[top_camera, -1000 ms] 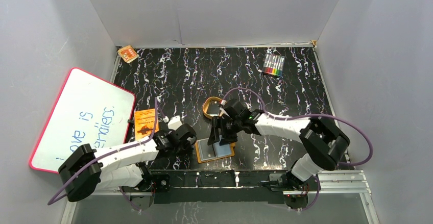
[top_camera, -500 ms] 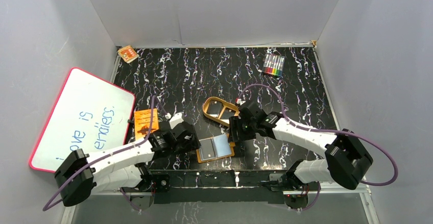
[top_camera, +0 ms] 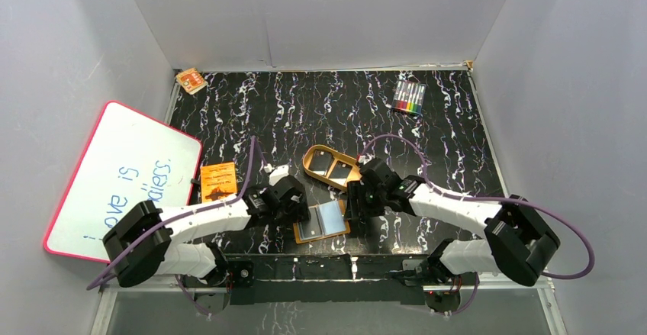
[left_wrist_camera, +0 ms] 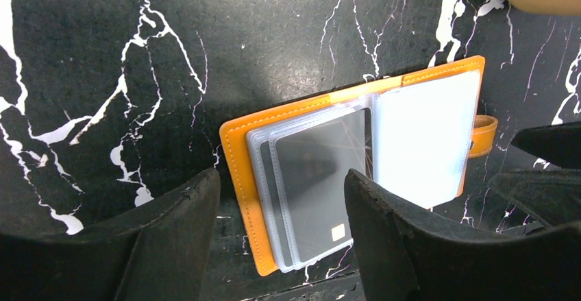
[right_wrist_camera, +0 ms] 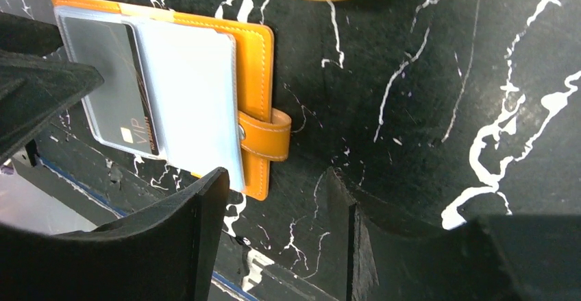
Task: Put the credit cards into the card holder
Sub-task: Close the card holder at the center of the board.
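Overhead view: card holder (top_camera: 322, 221) lies open on the black marbled worktop (top_camera: 305, 106) near its front edge, between left gripper (top_camera: 299, 208) and right gripper (top_camera: 354, 214). A tan tray (top_camera: 308, 164) just behind it shows two dark rectangles, possibly further cards. Left wrist view: jaws apart and empty above the holder's left half, where a dark credit card (left_wrist_camera: 318, 171) sits inside a clear sleeve. Right wrist view: jaws likewise apart and empty, near the snap tab (right_wrist_camera: 267, 135).
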{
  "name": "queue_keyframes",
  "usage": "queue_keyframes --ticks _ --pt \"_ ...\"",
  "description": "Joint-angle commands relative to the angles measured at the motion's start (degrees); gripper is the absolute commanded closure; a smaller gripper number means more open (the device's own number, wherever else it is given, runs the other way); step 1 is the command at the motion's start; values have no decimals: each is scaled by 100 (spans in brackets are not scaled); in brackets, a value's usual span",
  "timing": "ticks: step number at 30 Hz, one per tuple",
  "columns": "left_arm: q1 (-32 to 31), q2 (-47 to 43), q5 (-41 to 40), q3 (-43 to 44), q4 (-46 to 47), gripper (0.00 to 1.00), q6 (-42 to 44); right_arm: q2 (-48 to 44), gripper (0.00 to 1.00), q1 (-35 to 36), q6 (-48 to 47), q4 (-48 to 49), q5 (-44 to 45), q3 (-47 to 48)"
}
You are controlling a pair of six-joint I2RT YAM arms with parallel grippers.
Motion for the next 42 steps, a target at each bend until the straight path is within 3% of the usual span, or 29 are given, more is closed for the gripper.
queue_keyframes --ticks 1,6,13,22,31,37,42 --pt "-13 356 -25 -58 -291 37 10 -324 38 -22 108 25 154 -107" --pt "-13 362 -74 -174 -313 46 -19 -531 38 -29 82 -92 234 -129" --pt "-19 429 -174 -147 -414 50 155 -814 38 -23 19 196 37 -295" --pt "-13 507 -185 -158 -407 51 160 -102 40 -24 11 367 -223 -35" --pt "-13 562 -203 -240 -415 52 143 493 55 -25 63 166 407 124" --pt "-13 651 -246 -300 -417 53 141 328 80 -85 195 63 746 -89" --pt "-8 771 -265 -335 -396 54 167 -204 84 -281 381 -124 692 -405"
